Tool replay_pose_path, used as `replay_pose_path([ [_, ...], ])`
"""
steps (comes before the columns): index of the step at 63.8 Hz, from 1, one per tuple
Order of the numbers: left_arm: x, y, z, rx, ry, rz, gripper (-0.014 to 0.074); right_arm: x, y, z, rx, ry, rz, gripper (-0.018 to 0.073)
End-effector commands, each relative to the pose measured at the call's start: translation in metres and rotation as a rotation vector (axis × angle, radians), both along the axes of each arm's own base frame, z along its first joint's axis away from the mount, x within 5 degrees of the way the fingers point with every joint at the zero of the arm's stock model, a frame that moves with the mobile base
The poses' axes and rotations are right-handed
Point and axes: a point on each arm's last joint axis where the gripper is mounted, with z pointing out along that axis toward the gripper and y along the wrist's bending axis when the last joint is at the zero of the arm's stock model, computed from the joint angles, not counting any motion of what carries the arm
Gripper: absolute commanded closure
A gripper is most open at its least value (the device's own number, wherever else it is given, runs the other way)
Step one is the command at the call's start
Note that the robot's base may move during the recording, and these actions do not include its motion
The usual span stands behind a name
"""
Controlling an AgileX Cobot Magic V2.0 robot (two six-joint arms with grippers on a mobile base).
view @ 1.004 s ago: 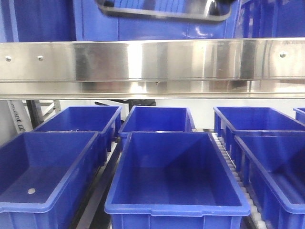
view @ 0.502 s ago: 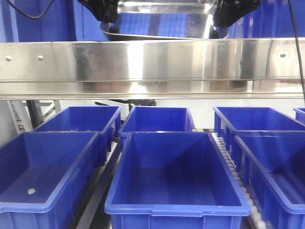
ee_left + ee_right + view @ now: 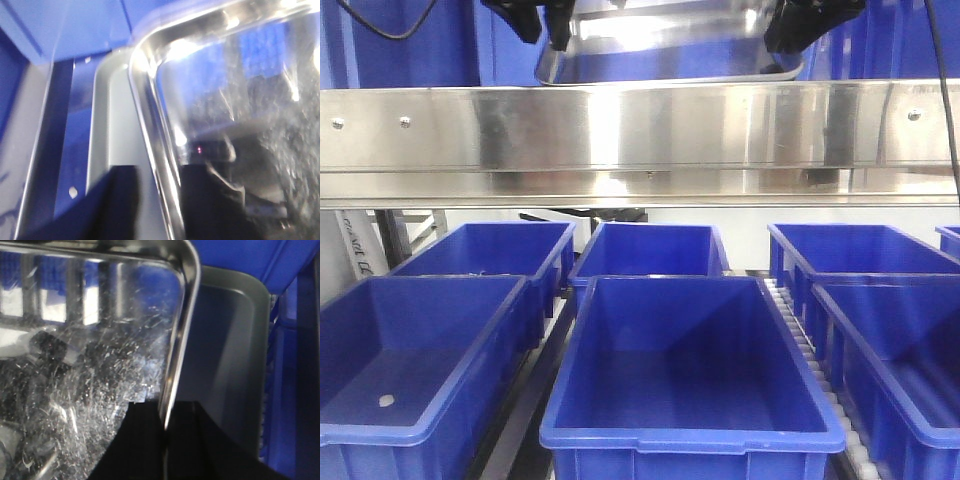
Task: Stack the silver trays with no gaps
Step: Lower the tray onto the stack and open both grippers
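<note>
near: blue bins; steel rail | behind, up high: left claw and right claw each pinch the top tray by its rim; it hangs over the lower tray | tip: keep it flat; match corners; go down slow

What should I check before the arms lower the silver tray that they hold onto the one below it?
1. Right gripper grips the upper tray: ok, its fingers sit on both sides of the rim.
2. Left gripper grips it too: ok, though that view is blurred.
3. Upper tray squared over the lower tray: cannot tell; the lower tray shows beyond the held rim on both sides.
4. Trays nested with no gap: not ok, the upper one is not yet seated in the lower one.
5. Lower tray free of objects: ok for the visible part; the rest is hidden.
</note>
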Motion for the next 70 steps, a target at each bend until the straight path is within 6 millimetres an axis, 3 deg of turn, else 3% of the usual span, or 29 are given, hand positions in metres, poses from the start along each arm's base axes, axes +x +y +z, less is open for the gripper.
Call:
replay_pose_path([
  [1,-0.001,-0.001,0.005,0.003,-0.024,-0.013,0.0374,0.000,0.000,0.007,-0.037,-0.045,0.025,0.0637],
  [16,0.000,0.000,0.006,0.021,-0.038,-0.014,0.0302,0.001,0.000,0.008,-0.030,-0.060,0.023,0.0623],
  [34,0.000,0.001,0.007,0.033,-0.047,-0.014,0.0287,0.002,0.000,0.009,-0.028,-0.074,0.021,0.0272],
  [42,-0.001,0.002,0.013,0.024,-0.061,-0.009,0.0287,0.003,0.001,0.010,-0.027,-0.085,0.020,0.0251],
  [54,-0.012,0.013,0.045,-0.023,-0.137,0.020,0.0287,-0.007,-0.001,0.029,-0.019,-0.132,0.019,0.0252],
  [62,-0.029,0.026,0.080,-0.074,-0.200,0.023,0.0287,-0.022,-0.004,0.058,-0.007,-0.205,0.016,0.0255],
  [70,-0.052,0.044,0.119,-0.131,-0.274,0.026,0.0295,-0.047,-0.008,0.093,0.007,-0.290,0.015,0.0340],
])
